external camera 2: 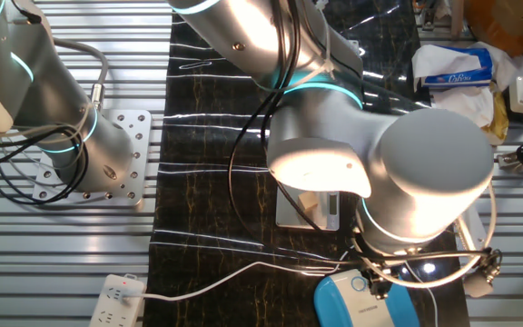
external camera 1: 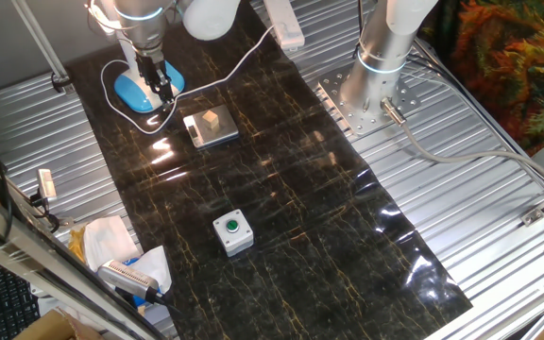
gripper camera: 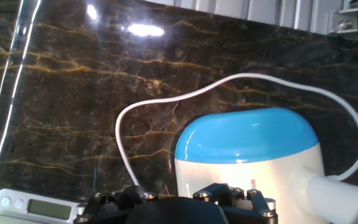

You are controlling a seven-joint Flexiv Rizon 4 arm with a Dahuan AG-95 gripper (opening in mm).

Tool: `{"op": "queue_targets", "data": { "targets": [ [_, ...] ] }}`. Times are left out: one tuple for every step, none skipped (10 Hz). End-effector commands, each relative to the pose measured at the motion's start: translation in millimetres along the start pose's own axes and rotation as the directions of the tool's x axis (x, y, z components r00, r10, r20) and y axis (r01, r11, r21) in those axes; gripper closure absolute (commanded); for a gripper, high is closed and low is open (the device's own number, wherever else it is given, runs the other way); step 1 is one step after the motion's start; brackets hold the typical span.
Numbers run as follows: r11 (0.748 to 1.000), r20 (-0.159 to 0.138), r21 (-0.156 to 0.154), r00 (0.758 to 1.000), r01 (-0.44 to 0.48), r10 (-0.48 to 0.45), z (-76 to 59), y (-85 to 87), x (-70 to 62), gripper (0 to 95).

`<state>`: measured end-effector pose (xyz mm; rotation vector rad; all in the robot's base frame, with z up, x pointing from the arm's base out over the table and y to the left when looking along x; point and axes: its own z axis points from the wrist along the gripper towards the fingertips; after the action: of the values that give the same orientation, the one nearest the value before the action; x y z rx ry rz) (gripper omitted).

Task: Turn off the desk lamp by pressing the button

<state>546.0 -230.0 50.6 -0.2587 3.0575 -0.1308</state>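
Note:
The desk lamp's sky-blue base (external camera 1: 138,94) lies at the far left of the dark mat, with its thin white cord (external camera 1: 239,64) looping away. Its white head (external camera 1: 211,17) hangs above and glows in the other fixed view (external camera 2: 320,168). My gripper (external camera 1: 161,88) points down onto the base's right part. In the other fixed view the gripper (external camera 2: 377,277) meets the base (external camera 2: 361,304) beside a small pale ring, possibly the button (external camera 2: 360,284). In the hand view the base (gripper camera: 247,146) fills the lower right, and only the gripper's black housing (gripper camera: 179,208) shows. No view shows the fingertip gap.
A silver scale (external camera 1: 209,127) with a small block stands right of the lamp. A grey box with a green push button (external camera 1: 232,231) sits mid-mat. A white power strip (external camera 1: 284,24) lies at the back. The arm's base (external camera 1: 376,90) is bolted at the right. Clutter lies front left (external camera 1: 121,255).

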Motion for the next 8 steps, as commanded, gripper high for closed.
{"op": "queue_targets", "data": {
  "targets": [
    [1.000,0.001,-0.007,1.000,0.015,-0.015,0.1,0.5,0.5,19.0],
    [1.000,0.000,-0.008,1.000,0.028,-0.028,0.1,0.5,0.5,19.0],
    [0.999,-0.011,-0.006,0.999,0.039,-0.039,0.1,0.5,0.5,19.0],
    [0.999,-0.020,-0.008,0.999,0.050,-0.050,0.1,0.5,0.5,19.0],
    [0.998,-0.031,-0.012,0.998,0.054,-0.054,0.1,0.5,0.5,19.0],
    [0.998,-0.053,-0.018,0.997,0.056,-0.057,0.1,0.5,0.5,19.0],
    [0.998,-0.067,-0.021,0.996,0.054,-0.055,0.1,0.5,0.5,19.0],
    [0.998,-0.077,-0.024,0.996,0.053,-0.054,0.1,0.5,0.5,19.0]
  ]
}}
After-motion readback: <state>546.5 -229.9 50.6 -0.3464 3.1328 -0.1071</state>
